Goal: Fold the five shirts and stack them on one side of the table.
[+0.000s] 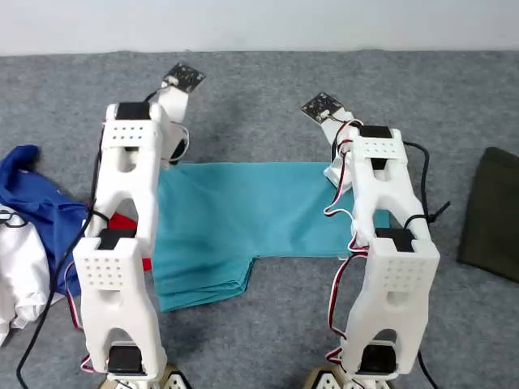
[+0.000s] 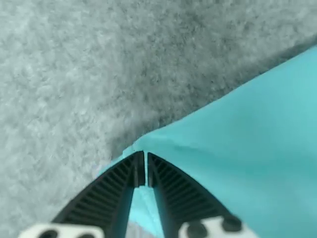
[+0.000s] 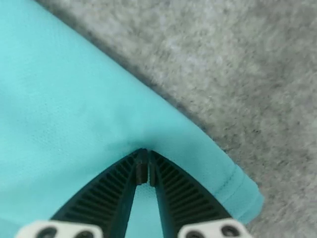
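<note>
A teal shirt [image 1: 243,219] lies partly folded on the grey table between the two arms. My left gripper [image 2: 145,167] is shut on the teal shirt [image 2: 247,144] at its far left corner, the cloth pinched between the ribbed fingers [image 2: 111,191]. My right gripper [image 3: 145,166] is shut on the teal shirt [image 3: 64,109] at its far right edge, close to a hemmed corner. In the high view the left arm [image 1: 130,186] and the right arm [image 1: 381,203] both stretch over the shirt's far edge. A dark green folded shirt [image 1: 491,212] rests at the right side.
A heap of unfolded shirts, blue [image 1: 36,203], white [image 1: 18,271] and red [image 1: 122,223], lies at the left edge beside the left arm. Grey felt table [image 1: 259,97] stretches beyond the teal shirt's far edge.
</note>
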